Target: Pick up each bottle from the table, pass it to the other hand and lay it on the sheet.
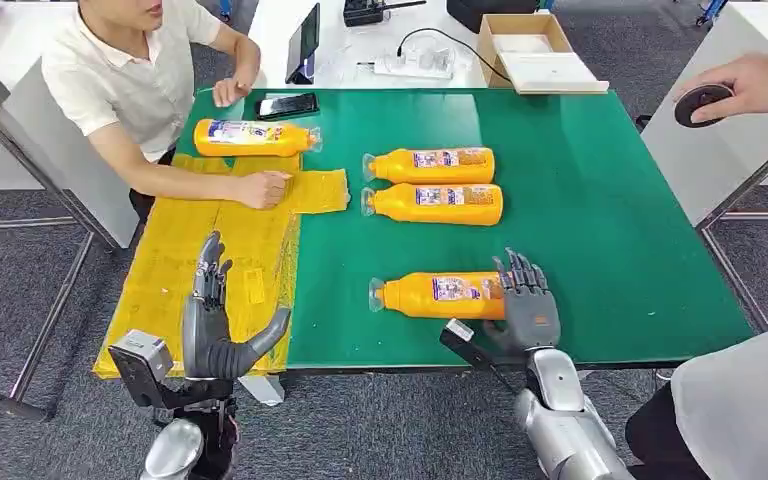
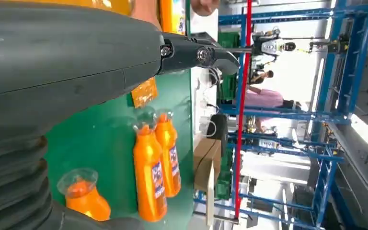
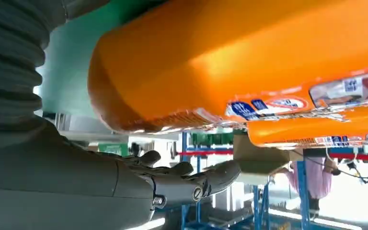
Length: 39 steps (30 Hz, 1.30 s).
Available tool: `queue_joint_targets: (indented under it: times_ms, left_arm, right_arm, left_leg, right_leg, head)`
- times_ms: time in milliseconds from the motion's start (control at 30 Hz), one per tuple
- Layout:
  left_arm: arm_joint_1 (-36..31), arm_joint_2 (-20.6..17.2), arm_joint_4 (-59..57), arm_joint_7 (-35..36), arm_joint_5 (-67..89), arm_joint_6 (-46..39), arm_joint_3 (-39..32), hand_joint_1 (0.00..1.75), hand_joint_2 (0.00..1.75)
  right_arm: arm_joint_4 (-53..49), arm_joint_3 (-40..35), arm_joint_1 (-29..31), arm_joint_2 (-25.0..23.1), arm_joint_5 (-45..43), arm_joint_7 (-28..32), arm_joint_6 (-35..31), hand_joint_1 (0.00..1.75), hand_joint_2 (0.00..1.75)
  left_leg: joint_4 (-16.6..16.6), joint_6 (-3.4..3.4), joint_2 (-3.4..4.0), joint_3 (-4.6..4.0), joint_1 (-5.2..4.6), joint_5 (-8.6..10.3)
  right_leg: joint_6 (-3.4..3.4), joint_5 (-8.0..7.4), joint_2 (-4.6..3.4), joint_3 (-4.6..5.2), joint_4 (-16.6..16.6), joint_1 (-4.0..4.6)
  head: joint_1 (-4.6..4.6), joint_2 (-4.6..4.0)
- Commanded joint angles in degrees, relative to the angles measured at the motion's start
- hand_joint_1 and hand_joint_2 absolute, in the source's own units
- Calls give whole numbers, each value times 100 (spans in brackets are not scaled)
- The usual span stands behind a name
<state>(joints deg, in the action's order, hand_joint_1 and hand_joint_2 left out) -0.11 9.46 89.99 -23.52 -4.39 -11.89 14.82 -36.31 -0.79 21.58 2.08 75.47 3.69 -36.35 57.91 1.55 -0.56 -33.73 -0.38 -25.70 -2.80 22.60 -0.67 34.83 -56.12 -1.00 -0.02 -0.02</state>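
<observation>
1. Bottles, four, all orange and lying on their sides. One [image 1: 253, 137] rests at the far end of the yellow sheet [image 1: 175, 270], where a seated person's hand [image 1: 262, 189] presses the sheet flat.
2. Two more bottles [image 1: 430, 165] [image 1: 433, 203] lie side by side mid-table on the green table top [image 1: 600, 200], caps pointing toward the sheet.
3. Nearest bottle [image 1: 438, 296] lies close to the table's front edge, cap toward the sheet.
4. Right hand [image 1: 526, 298] sits at the base end of that nearest bottle, fingers spread and extended. Holds nothing. Whether it touches the bottle, cannot tell.
5. Left hand [image 1: 218, 318] hovers over the near part of the sheet, fingers straight, thumb out, nothing held.
6. Phone [image 1: 287, 105] lies at the table's far edge. A second person's hand [image 1: 745, 88] holds a dark round object at right.
</observation>
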Motion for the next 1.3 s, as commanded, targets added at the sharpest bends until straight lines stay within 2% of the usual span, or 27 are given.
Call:
queue_joint_targets:
  times_ms: [33, 267, 300, 333, 367, 400, 667, 1033, 1100, 1167, 1233, 1300]
  left_arm:
    - [-239, -75, -406, 38, -30, 26, 125, 0, 175]
    - [-420, -100, -576, 113, -241, 147, 219, 0, 175]
    - [-443, -99, -606, 137, -280, 173, 232, 0, 175]
    - [-483, -97, -664, 156, -319, 200, 261, 0, 175]
    - [-495, -92, -684, 161, -340, 210, 270, 0, 175]
    - [-506, -84, -709, 166, -369, 219, 273, 0, 175]
    - [-520, -84, -780, 261, -629, 385, 295, 0, 175]
    - [-520, -100, -769, 284, -697, 473, 320, 0, 175]
    - [-478, -101, -721, 277, -706, 480, 310, 0, 175]
    - [-338, -102, -565, 241, -740, 505, 297, 0, 175]
    - [-280, -95, -494, 236, -759, 504, 296, 0, 175]
    - [-258, -88, -472, 233, -777, 499, 294, 0, 175]
  right_arm:
    - [1072, 153, 336, -48, -61, 69, -258, 0, 175]
    - [1546, 9, 536, -113, -313, 361, 307, 0, 175]
    - [1591, -20, 554, -107, -325, 391, 384, 7, 175]
    - [1620, -13, 565, -123, -429, 535, 524, 96, 175]
    - [1648, -3, 568, -138, -484, 593, 609, 164, 175]
    - [1681, -36, 575, -145, -491, 635, 711, 175, 175]
    - [1753, -198, 473, -136, -556, 602, 1220, 175, 175]
    - [1758, -268, 347, -145, -558, 543, 1224, 175, 175]
    - [1702, -251, 295, -165, -637, 673, 1079, 175, 175]
    - [1489, -71, 145, -298, -1072, 1262, 524, 175, 175]
    - [1402, 127, 122, -442, -1556, 1746, 300, 175, 175]
    - [1338, 139, 111, -489, -1675, 1877, 224, 175, 175]
  left_leg:
    - [-8, -12, -5, 23, 8, -1]
    - [-5, -8, -2, 30, 8, 0]
    - [-8, -13, -2, 36, 13, 0]
    - [-6, -11, -3, 37, 11, -1]
    - [-7, -9, -4, 38, 9, 0]
    - [-8, -12, -4, 43, 10, 0]
    - [-9, -10, -3, 52, 9, -1]
    - [-10, -14, -8, 82, 15, 0]
    - [-7, -12, -5, 89, 14, -2]
    - [-12, -13, -7, 94, 15, 0]
    - [-13, -16, -4, 95, 18, -1]
    - [-13, -18, 2, 94, 18, -4]
  right_leg:
    - [13, 4, 14, -28, 9, 10]
    - [9, 2, 12, -32, 7, 9]
    - [14, 1, 15, -40, 12, 14]
    - [12, 2, 15, -42, 10, 12]
    - [10, 2, 14, -42, 9, 10]
    - [14, 2, 17, -48, 11, 12]
    - [12, 4, 16, -53, 10, 11]
    - [15, 1, 16, -82, 17, 17]
    - [12, 3, 12, -88, 14, 15]
    - [14, 2, 14, -92, 18, 17]
    - [16, 1, 13, -94, 21, 20]
    - [19, 2, 7, -94, 19, 21]
  head:
    - [0, 2]
    - [0, 2]
    - [0, 2]
    - [2, 0]
    - [2, 0]
    - [0, 2]
    - [0, 0]
    - [0, 0]
    - [2, 2]
    - [2, 2]
    - [2, 2]
    - [2, 2]
